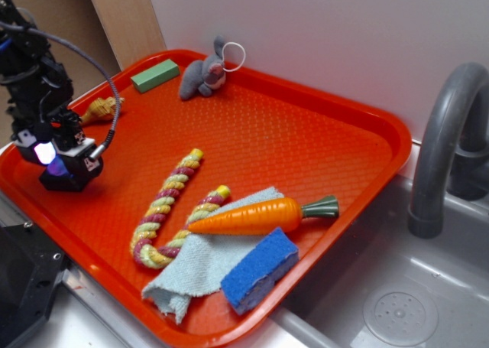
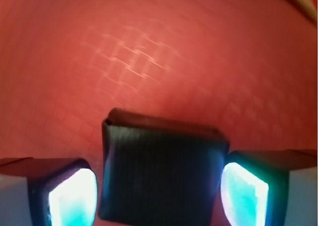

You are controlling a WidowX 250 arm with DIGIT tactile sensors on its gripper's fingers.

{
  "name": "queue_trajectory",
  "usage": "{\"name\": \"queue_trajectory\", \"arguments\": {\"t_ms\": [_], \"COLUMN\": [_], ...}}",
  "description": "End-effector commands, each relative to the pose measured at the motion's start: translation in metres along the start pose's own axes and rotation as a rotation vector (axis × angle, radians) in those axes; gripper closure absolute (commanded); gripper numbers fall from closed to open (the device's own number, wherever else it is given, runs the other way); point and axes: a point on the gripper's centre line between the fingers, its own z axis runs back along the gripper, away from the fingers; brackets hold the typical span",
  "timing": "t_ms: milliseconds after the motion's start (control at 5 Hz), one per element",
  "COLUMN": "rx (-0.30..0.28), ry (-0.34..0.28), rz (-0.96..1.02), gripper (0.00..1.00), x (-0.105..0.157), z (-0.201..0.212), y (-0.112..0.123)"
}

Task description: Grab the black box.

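The black box is a small matte block resting on the orange tray. In the wrist view it lies between my two glowing pads, the left one and the right one. My gripper straddles it, open. A thin strip of tray shows between the left pad and the box; the right pad is at or almost at the box's side. In the exterior view the gripper is low over the tray's left part, with the black box just under it.
On the tray lie a green block, a grey plush rabbit, a small yellowish toy, a striped rope, a carrot, a light blue cloth and a blue sponge. A sink with a grey faucet is to the right.
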Motion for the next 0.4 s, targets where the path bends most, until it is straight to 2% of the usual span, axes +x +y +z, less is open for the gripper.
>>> {"name": "queue_trajectory", "arguments": {"t_ms": [0, 200], "rx": [-0.003, 0.035], "ry": [-0.053, -0.09], "rz": [-0.509, -0.761], "gripper": [0.0, 0.0], "x": [-0.006, -0.008], "z": [0.037, 0.053], "y": [0.008, 0.007]}}
